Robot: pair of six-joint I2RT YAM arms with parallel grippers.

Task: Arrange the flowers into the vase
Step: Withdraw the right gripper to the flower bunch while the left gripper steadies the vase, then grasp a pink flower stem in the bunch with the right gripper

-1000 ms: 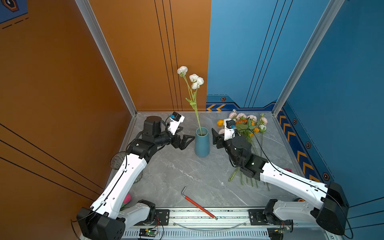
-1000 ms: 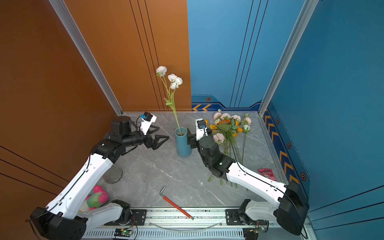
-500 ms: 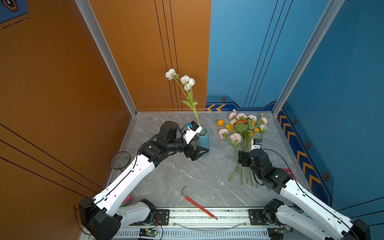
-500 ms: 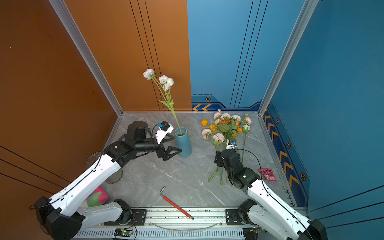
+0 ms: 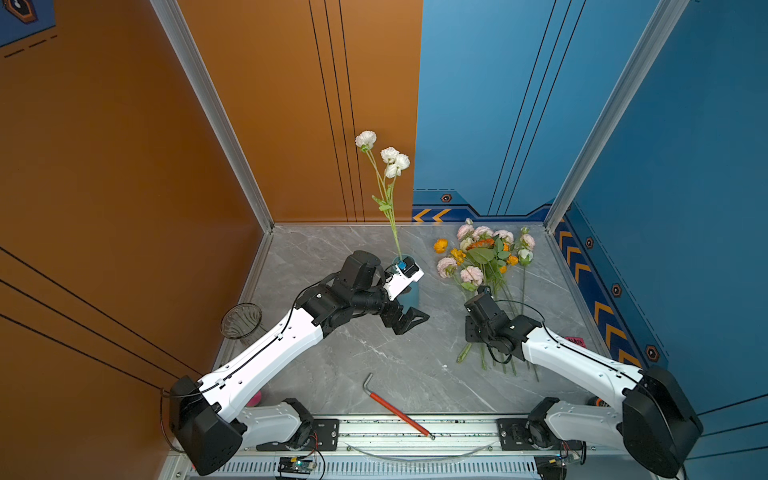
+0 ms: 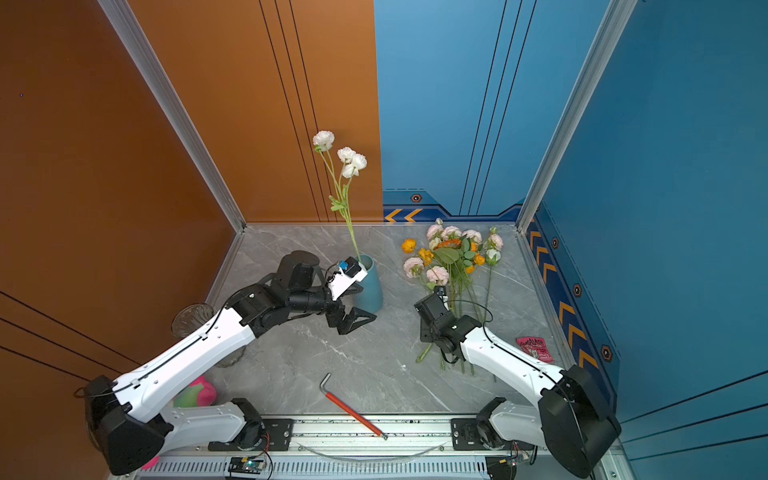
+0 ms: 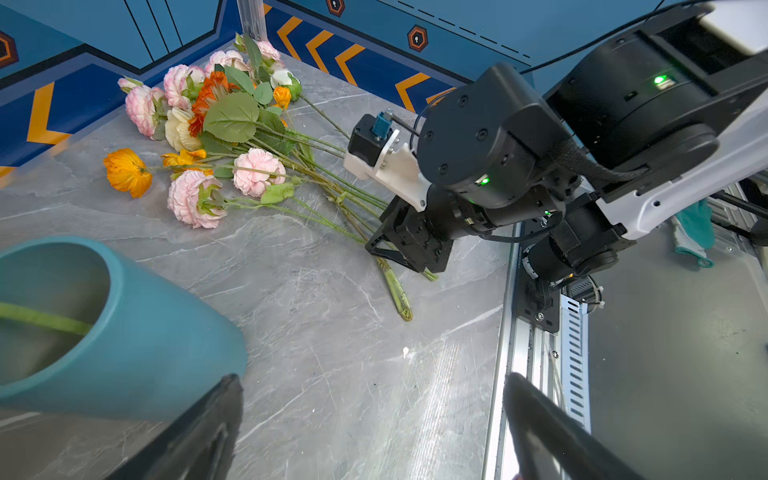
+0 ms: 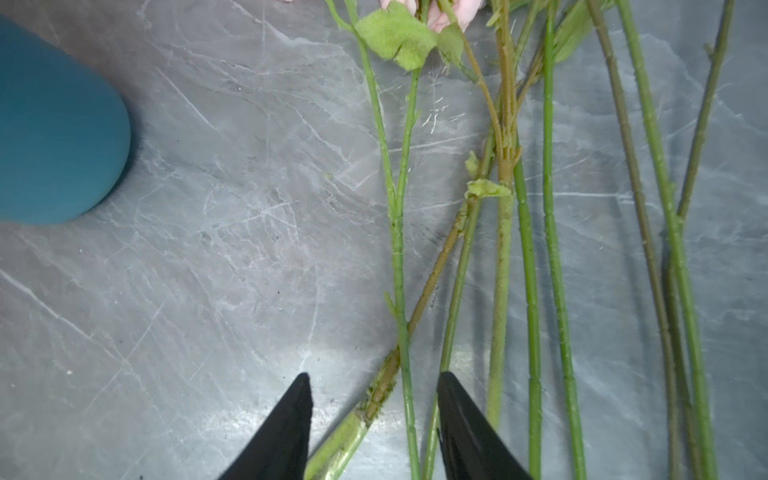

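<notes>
Booth notes: an orange wall (image 5: pixel 124 166) stands left of and behind the vase (image 6: pixel 372 286), and a blue wall (image 5: pixel 685 187) stands behind and right of it, with aluminium posts at the corners. The floor of the cell is a grey marbled tabletop (image 5: pixel 353 374), white-veined and finely scratched. Far left of the vase, against the orange wall, a clear ribbed glass jar (image 5: pixel 241 320) stands upright. Nearer the front rail (image 5: pixel 457 428) than the vase, a pink-and-green soft toy (image 6: pixel 195 392) shows under the left arm. The left gripper (image 6: pixel 357 320) hovers just in front of the vase, jaws spread wide, nothing in them. The vase is teal and upright, and carries one tall stem of white blooms (image 5: pixel 388 162), tilted a little to the vase's left. In front of the vase, by the rail, lies a red-handled L-shaped key (image 5: pixel 395 409). Right of the vase the flowers (image 5: pixel 482 257) lie flat on the marble, heads toward the back wall, stems fanned toward the rail. The right gripper (image 8: pixel 374 386) sits low over the stem ends, jaws partly apart, with a thick stem and a thin one between them, neither pinched. Farther right of the vase, near the chevron skirting (image 5: pixel 598 316), lies a pink packet (image 6: pixel 534 347).
</notes>
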